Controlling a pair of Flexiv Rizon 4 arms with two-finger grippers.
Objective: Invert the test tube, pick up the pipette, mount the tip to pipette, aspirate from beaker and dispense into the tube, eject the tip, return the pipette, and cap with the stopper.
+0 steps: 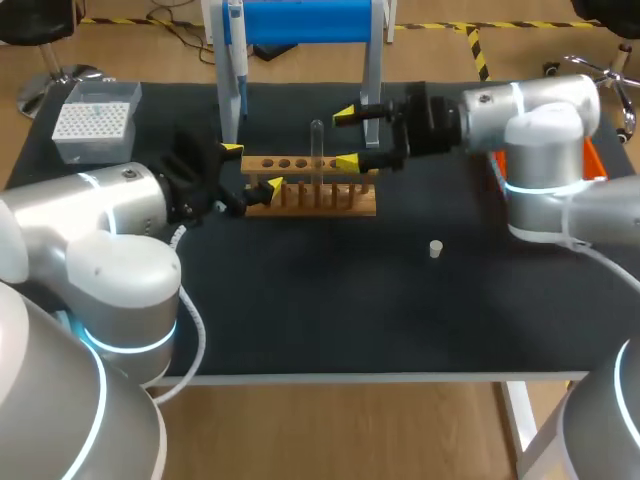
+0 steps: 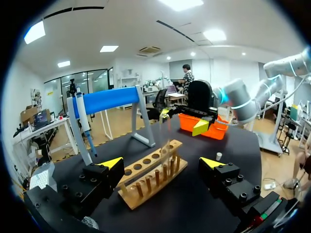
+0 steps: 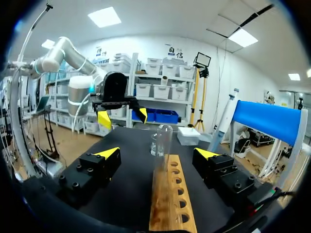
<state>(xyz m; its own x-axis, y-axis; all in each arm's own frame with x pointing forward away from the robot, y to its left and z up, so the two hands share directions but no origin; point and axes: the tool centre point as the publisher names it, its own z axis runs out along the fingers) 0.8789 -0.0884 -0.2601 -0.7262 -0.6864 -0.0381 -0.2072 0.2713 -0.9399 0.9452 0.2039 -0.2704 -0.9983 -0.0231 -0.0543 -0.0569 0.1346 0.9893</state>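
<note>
Left gripper [image 1: 252, 168] gapes at one end of the wooden rack [image 1: 310, 195], gripping nothing. Right gripper [image 1: 347, 138] stands wide open and empty, flanking the clear test tube [image 1: 318, 150] upright in that rack. Likely light, slick, brittle: pinch gently mid-barrel. Stopper [image 1: 435, 248] lies well apart.

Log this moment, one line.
left gripper: open, left end of rack | right gripper: open, right end | test tube: in rack | stopper: on table

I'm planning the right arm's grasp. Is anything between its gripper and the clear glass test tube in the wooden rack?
Nothing visible does. The clear glass test tube stands in the wooden rack just ahead of the open right gripper.
</note>
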